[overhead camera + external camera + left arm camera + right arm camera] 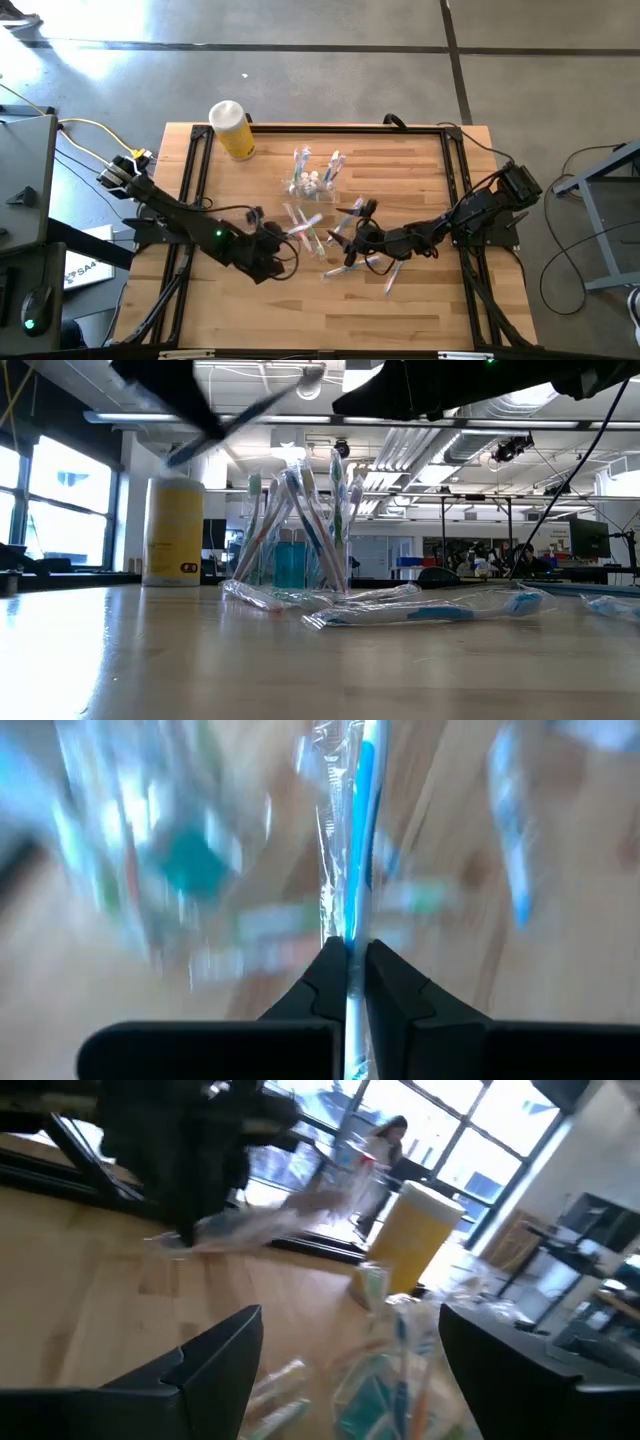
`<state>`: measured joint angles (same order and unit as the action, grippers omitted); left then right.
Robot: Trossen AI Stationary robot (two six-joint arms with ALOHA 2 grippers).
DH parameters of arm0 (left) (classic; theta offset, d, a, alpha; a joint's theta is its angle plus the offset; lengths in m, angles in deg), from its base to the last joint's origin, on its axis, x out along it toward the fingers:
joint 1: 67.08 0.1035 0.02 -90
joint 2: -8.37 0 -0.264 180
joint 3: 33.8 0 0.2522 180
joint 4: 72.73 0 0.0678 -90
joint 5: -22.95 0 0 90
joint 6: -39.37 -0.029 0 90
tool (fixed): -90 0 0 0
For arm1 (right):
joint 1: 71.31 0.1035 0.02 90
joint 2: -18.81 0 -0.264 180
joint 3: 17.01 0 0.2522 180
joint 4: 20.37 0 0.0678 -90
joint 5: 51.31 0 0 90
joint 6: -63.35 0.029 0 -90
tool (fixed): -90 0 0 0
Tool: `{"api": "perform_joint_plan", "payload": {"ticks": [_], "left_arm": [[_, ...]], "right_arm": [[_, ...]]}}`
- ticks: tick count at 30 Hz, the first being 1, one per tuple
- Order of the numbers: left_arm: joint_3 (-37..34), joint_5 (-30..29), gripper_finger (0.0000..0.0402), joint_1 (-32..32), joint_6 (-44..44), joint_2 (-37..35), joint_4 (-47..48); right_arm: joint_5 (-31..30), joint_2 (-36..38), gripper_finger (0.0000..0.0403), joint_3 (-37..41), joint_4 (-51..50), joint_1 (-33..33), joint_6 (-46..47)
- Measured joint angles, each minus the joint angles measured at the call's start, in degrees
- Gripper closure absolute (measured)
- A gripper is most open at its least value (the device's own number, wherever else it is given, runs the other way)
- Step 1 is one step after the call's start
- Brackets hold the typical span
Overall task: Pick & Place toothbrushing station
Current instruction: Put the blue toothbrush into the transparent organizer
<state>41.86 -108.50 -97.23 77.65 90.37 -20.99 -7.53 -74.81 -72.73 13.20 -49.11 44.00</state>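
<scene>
Leftmost, a yellow cylinder [236, 136] with a white cap is stood upright near the table's [420, 310] far edge, well to the left of the clear holder cup [314, 181]. The cup is taken as landmark: it is set upright near the table's middle, toward the far side, with several pastel toothbrushes [331, 165] stood in it, heads up.

The left gripper [290, 234] is seen on the near side of the cup and slightly left of it. Its fingers are clenched on a wrapped blue toothbrush [362, 830]; in the left wrist view the clear wrapper and blue handle are pinched between the two dark fingertips [328, 982]. In the low view this brush is held raised and tilted above the table, left of the cup.

More wrapped toothbrushes [350, 266] are scattered flat on the wood on the cup's near side, between the two grippers and around them. One with a blue handle [430, 613] is laid across the foreground of the low view, just right of the cup.

The right gripper [352, 236] is placed on the near side of the cup and slightly right of it, above the scattered brushes. Its fingers are spread wide and nothing is gripped between them.
</scene>
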Motion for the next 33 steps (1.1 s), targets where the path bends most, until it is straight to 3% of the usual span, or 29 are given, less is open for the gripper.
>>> {"api": "perform_joint_plan", "payload": {"ticks": [5, 11, 20, 33], "left_arm": [[2.0, -2.6, 0.0394, 0.8, -18.6, -0.1, -11.9], [2.1, 0.5, 0.0394, 4.1, -28.8, 1.0, -18.9], [2.2, 8.4, 0.0394, 9.6, -35.3, 3.6, -25.0], [2.2, 8.9, 0.0394, 10.7, -39.8, 3.5, -29.2]], "right_arm": [[2.7, 0.0, 0.0108, 0.0, 0.0, -0.1, 2.2], [10.3, 0.0, 0.0108, 0.0, 5.5, -0.2, 1.3], [19.2, 0.0, 0.0115, 0.0, 10.7, -0.7, -1.2], [16.7, 0.0, 0.0196, 0.0, 8.7, -0.9, -2.3]]}}
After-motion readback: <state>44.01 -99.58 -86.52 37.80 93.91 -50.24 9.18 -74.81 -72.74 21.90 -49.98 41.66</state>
